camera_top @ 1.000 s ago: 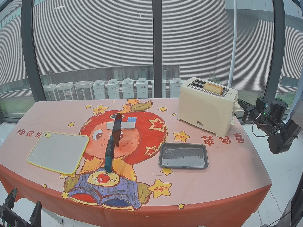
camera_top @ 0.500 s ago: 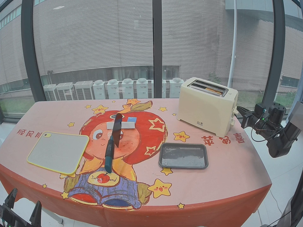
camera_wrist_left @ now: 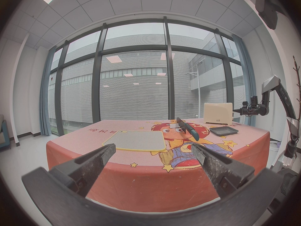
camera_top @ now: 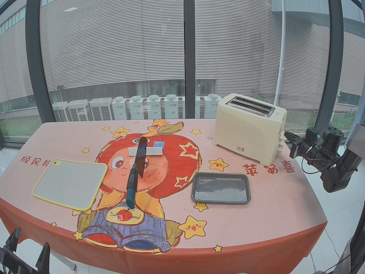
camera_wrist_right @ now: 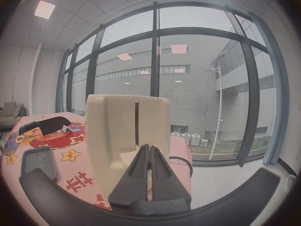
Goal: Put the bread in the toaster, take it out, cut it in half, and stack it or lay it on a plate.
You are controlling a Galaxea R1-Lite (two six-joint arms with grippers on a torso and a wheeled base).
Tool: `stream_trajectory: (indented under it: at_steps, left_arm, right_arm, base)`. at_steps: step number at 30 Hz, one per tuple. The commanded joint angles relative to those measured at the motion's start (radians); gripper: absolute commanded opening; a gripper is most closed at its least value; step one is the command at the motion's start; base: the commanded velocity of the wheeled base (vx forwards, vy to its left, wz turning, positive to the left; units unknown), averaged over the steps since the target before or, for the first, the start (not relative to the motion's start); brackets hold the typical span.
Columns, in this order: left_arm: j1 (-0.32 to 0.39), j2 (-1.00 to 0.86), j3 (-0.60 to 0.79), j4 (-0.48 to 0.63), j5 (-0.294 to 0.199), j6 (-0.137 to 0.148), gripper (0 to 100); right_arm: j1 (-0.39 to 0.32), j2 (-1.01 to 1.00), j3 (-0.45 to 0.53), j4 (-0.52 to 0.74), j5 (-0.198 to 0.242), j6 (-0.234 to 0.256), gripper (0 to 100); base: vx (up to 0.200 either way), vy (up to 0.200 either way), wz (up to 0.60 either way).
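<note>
The head view looks down on the cream plastic two-slot toaster (camera_top: 249, 130), which stands at the far right of the pink cartoon-printed tablecloth (camera_top: 266, 217). Its two top slots (camera_top: 251, 106) show as dark, narrow openings, and whether the bread sits down inside them cannot be told. The right wrist view shows instead the toaster's narrow end, smooth and rounded, with a thin vertical lever slot (camera_wrist_right: 136, 120) running down its middle and a cream lever tab (camera_wrist_right: 129, 157) low at its foot. The right gripper (camera_wrist_right: 149, 148) points straight at that tab with its two black fingers pressed flat together, their tips right at the tab; whether they touch it cannot be told. The left wrist view takes in the whole table from its near left side. In front of that camera the left gripper (camera_wrist_left: 153, 149) hangs just in front of the table's near edge, higher than the table top, with its fingers spread wide apart and nothing between them. On the cloth lie a pale grey cutting board with a yellow-green rim (camera_top: 70, 183) at the left and a dark-bladed knife with a teal handle (camera_top: 135, 170) at the centre. The knife's blade is propped on a small white block (camera_top: 152, 151). A black rectangular tray (camera_top: 221, 200) sits near the toaster's front.
</note>
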Motion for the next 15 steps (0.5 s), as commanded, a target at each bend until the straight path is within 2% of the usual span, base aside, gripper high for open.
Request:
stream_trajectory:
  at_steps: [1,15]
  left_arm:
    - [0.000,0.002,0.018,0.000,0.000,0.000,100]
    - [0.000,0.002,0.018,0.000,0.000,0.000,100]
  right_arm:
    - [0.003,0.008,0.003,0.002,0.001,-0.001,0]
    - [0.004,-0.035,0.003,-0.009,0.001,-0.001,0]
  base:
    - [0.000,0.000,0.00]
    - [0.000,0.000,0.00]
